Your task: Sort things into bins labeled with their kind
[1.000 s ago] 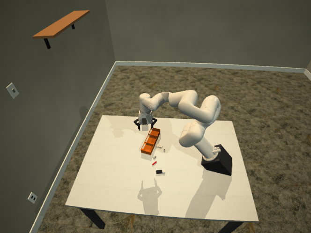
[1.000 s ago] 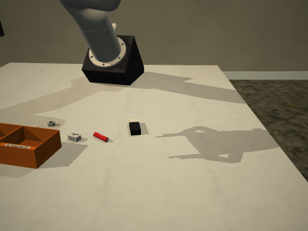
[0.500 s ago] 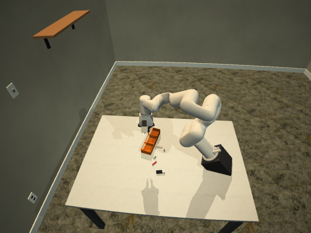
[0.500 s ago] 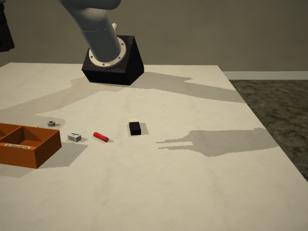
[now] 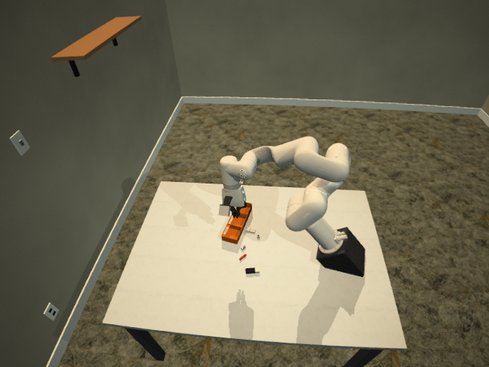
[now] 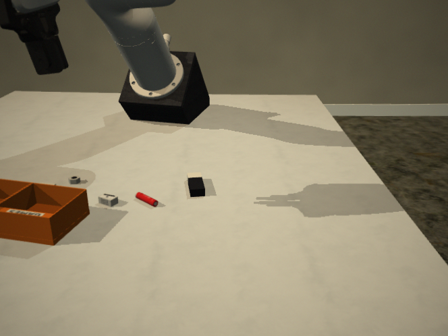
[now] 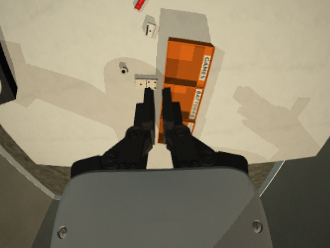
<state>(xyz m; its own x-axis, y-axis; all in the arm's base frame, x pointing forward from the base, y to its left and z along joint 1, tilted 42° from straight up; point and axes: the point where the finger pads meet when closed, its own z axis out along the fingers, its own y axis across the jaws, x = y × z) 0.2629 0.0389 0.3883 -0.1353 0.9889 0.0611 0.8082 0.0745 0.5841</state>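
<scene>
Orange bin row (image 5: 230, 239) (image 6: 25, 228) (image 7: 191, 42) is landmark: white domino (image 5: 251, 230) (image 7: 146, 83) lies just beside its unlabelled long side; your gripper (image 5: 236, 217) (image 6: 52, 72) (image 7: 158, 100), nearly closed, empty, hangs above; widen slightly before descending, keep fingers off wall

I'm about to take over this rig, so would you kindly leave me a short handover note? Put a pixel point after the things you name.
Pincer (image 5: 236, 216) (image 6: 52, 73) (image 7: 158, 100): over the bins, nearly shut, holding nothing.
Bins (image 5: 230, 239) (image 6: 25, 227) (image 7: 191, 41): on the table; labels read GAMES, BATTERIES, and a third I can't read.
On the table: domino (image 5: 250, 230) (image 7: 146, 83), nut (image 5: 258, 236) (image 6: 73, 180) (image 7: 123, 70), sharpener (image 5: 243, 247) (image 6: 107, 200) (image 7: 150, 30), red cylinder (image 5: 242, 257) (image 6: 146, 199) (image 7: 139, 4), black-and-white block (image 5: 250, 270) (image 6: 196, 186).
Done: none of these five is binned.
Left: domino to GAMES; red cylinder, probably a battery, to BATTERIES; check the third label before deciding the rest.
</scene>
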